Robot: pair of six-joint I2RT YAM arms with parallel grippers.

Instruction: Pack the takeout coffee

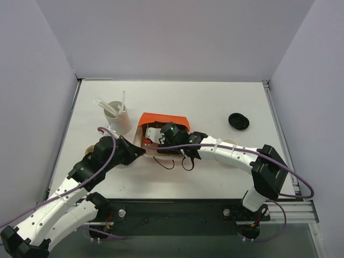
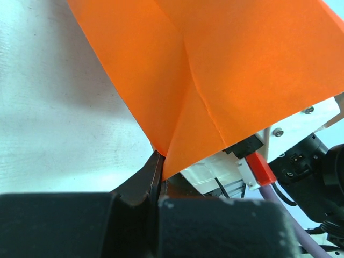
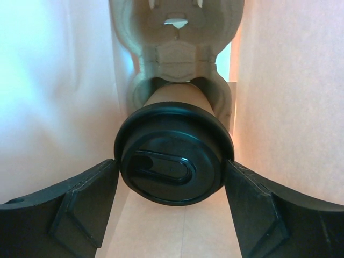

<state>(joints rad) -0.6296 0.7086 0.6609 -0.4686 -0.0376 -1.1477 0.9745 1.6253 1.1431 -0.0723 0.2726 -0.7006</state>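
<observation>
The orange bag (image 1: 163, 119) lies at the table's middle with its mouth toward the arms. My left gripper (image 1: 141, 152) is shut on the bag's near left edge; in the left wrist view the jaws (image 2: 158, 172) pinch the orange paper (image 2: 226, 70). My right gripper (image 1: 154, 142) reaches inside the bag. In the right wrist view it (image 3: 171, 173) is opening around the takeout coffee, the fingers on either side of its black lid (image 3: 173, 161). The tan cup body (image 3: 177, 94) sits in a pulp cup carrier (image 3: 177, 32) inside the bag.
A white cup of stirrers (image 1: 118, 115) stands left of the bag. A loose black lid (image 1: 238, 121) lies at the right. A tan cup (image 1: 89, 149) shows partly behind my left arm. Grey walls close in the table on three sides.
</observation>
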